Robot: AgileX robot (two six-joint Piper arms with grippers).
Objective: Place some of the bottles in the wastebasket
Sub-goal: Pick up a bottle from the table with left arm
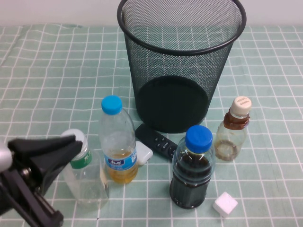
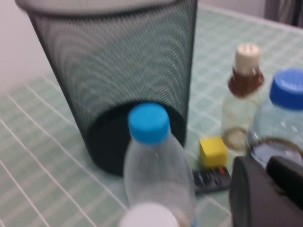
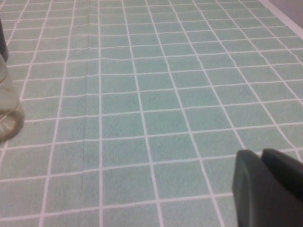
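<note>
Left wrist view: yellow cube [image 2: 212,152] behind blue-capped bottle [image 2: 154,165]; hidden high view.

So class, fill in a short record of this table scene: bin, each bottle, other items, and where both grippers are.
wastebasket: upright, at the back
white-capped bottle: front left, beside the left gripper
cream-capped bottle: right of the bin's base
yellow-liquid bottle: upright, blue cap
dark-liquid bottle: upright, blue cap
remote: in front of the bin
white cube: front right
right gripper: low over bare cloth
</note>
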